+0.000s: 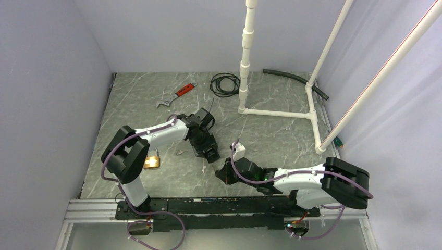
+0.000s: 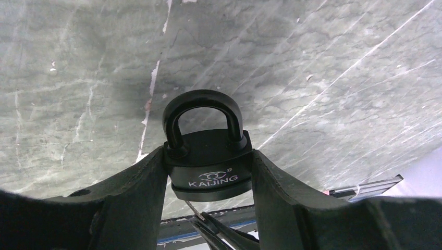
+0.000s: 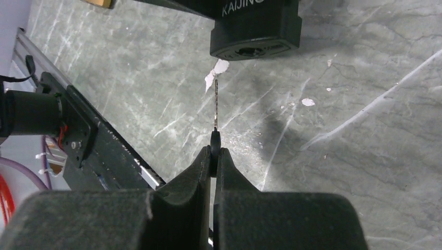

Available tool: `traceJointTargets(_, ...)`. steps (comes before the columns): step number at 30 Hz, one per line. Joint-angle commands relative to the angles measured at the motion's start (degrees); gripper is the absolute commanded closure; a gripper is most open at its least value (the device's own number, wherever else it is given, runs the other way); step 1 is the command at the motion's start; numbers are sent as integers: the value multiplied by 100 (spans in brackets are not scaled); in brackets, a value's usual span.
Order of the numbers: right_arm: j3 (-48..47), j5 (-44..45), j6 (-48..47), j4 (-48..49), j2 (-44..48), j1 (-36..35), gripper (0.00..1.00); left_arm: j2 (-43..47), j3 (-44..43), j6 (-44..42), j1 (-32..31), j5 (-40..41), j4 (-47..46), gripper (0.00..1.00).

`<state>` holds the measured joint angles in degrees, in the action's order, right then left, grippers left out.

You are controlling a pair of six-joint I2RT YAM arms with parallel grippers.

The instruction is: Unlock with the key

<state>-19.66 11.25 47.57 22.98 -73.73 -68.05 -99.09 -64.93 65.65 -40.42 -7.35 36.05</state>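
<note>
From above, the left gripper (image 1: 209, 152) and right gripper (image 1: 224, 175) nearly meet mid-table.

Left wrist: its fingers (image 2: 138, 190) clamp the padlock (image 2: 208, 159) by its sides, shackle shut.

Right wrist: narrow fingers (image 3: 200, 166) pinch the key (image 3: 216, 109) by its head. The blade points left of the keyhole (image 3: 251, 52). Pushed along this line, the tip would likely strike the lock's base, then twist in the pinch or bend.

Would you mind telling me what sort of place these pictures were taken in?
Probably a robotics lab work cell: a marble-patterned table boxed in by plain walls, a white pipe frame, and a left arm and right arm bolted to a rail.
</note>
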Motion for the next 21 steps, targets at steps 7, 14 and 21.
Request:
traceJointTargets(7,116,-44,169,404,554,134,100,581,234,93,0,-198,-416,100)
traceJointTargets(14,223,-158,236,387,627,290,100,583,251,108,0,-270,-526,100)
traceJointTargets(21,430,-109,294,417,779,331,100,640,260,115,-1,-300,-560,100)
